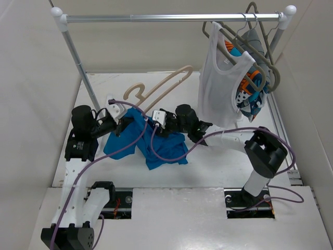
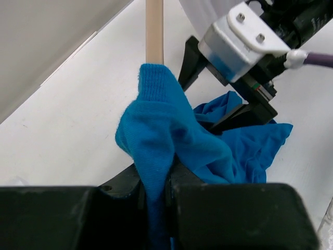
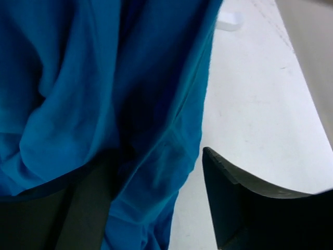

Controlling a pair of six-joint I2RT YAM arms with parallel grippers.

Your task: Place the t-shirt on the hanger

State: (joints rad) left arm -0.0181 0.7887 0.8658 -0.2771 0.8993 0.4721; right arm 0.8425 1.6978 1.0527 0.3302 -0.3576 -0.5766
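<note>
Here I am seeing the soft, ribbed-knit blue t-shirt point(image 1: 151, 143) hanging in folds above the white table point(image 1: 218, 166), just before the smooth cream hanger point(image 1: 161, 88). My left gripper point(image 2: 156, 182) is pinching one fold tightly; my right gripper point(image 3: 161, 187) is standing wide, with cloth draping over one finger.

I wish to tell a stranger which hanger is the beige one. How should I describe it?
Find the metal rail across the back of the white table. Below its middle, a hanger is held up above the table, one end at the blue t-shirt. It alone is beige and held up with the t-shirt; the grey hangers hang on the rail.
</note>
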